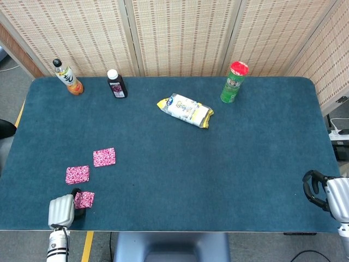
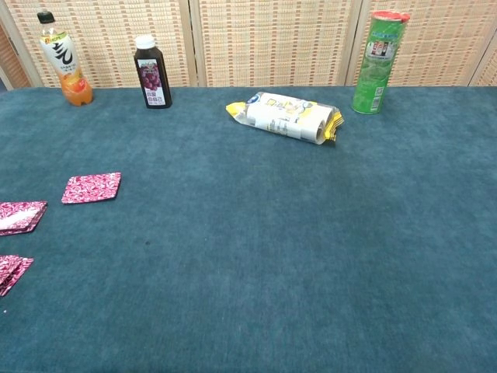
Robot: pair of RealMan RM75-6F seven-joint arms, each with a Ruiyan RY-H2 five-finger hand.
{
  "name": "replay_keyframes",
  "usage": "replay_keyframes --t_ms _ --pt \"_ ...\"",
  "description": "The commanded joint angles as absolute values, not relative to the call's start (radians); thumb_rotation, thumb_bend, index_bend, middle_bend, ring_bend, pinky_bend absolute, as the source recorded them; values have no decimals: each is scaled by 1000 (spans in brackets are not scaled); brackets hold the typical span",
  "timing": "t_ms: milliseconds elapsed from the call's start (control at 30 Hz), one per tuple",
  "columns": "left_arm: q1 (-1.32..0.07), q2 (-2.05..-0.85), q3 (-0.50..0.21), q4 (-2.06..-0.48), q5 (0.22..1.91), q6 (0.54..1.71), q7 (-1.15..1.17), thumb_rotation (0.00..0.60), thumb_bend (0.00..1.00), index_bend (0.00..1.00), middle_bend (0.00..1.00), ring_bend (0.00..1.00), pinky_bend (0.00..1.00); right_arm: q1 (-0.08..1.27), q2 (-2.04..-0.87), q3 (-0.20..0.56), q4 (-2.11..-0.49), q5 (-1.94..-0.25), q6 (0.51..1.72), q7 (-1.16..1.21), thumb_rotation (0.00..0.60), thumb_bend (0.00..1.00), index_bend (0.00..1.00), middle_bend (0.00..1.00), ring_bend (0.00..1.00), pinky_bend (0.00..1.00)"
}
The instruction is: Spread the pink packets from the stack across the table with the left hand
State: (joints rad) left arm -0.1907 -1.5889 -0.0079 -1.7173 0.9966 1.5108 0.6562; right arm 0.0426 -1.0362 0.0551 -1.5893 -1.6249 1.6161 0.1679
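Observation:
Three lots of pink packets lie at the table's left front. One packet (image 1: 104, 157) (image 2: 92, 187) is farthest in, and a second (image 1: 77, 174) (image 2: 19, 216) lies left of it. Nearest the front edge is the small stack (image 1: 85, 200) (image 2: 12, 272). My left hand (image 1: 62, 210) sits at the front edge, its white back up, and its dark fingertips (image 1: 76, 195) touch the stack's left side. The hand's back hides whether they pinch a packet. My right hand (image 1: 324, 194) hangs in the air near the table's right front corner, fingers curled on nothing. Neither hand shows in the chest view.
Along the back stand an orange drink bottle (image 1: 68, 77), a dark juice bottle (image 1: 116, 84) and a green can with a red lid (image 1: 234, 82). A white and yellow snack bag (image 1: 185, 110) lies in the middle back. The table (image 1: 180, 174) is dark blue cloth.

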Motion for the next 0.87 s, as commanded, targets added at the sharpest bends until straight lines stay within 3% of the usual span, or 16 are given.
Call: replay_keyframes --t_ms 33,333,567,633,700,767,867 --pt "-189 -1590 -11 -1718 995 1505 657 600 273 292 1000 1000 1000 42 -1036 55 -1589 -1625 1616 168 600 433 948 782 879 1000" --pt "-172 -1502 -20 -1845 1039 1525 636 600 267 246 1000 1000 1000 44 -1035 56 -1590 -1623 1613 170 600 433 948 782 880 1000" --pt "-141 -1250 28 -2011 1202 1516 462 600 261 336 969 1000 1000 46 -1035 55 -1592 -1622 1608 166 600 434 948 782 880 1000" --pt "-136 -1187 39 -1987 1244 1496 373 600 261 324 828 945 964 46 -1035 55 -1592 -1622 1607 164 600 433 948 782 880 1000" --pt "-129 -1128 37 -1948 1258 1481 290 600 272 293 606 766 863 47 -1039 56 -1591 -1621 1605 159 600 433 948 782 880 1000" --pt "-129 -1115 37 -1939 1263 1473 269 600 280 263 475 619 773 48 -1040 56 -1591 -1620 1604 157 600 433 948 782 880 1000" --pt "-127 -1081 34 -1914 1262 1458 216 600 298 185 250 381 530 49 -1042 56 -1591 -1617 1599 149 600 433 948 782 879 1000"
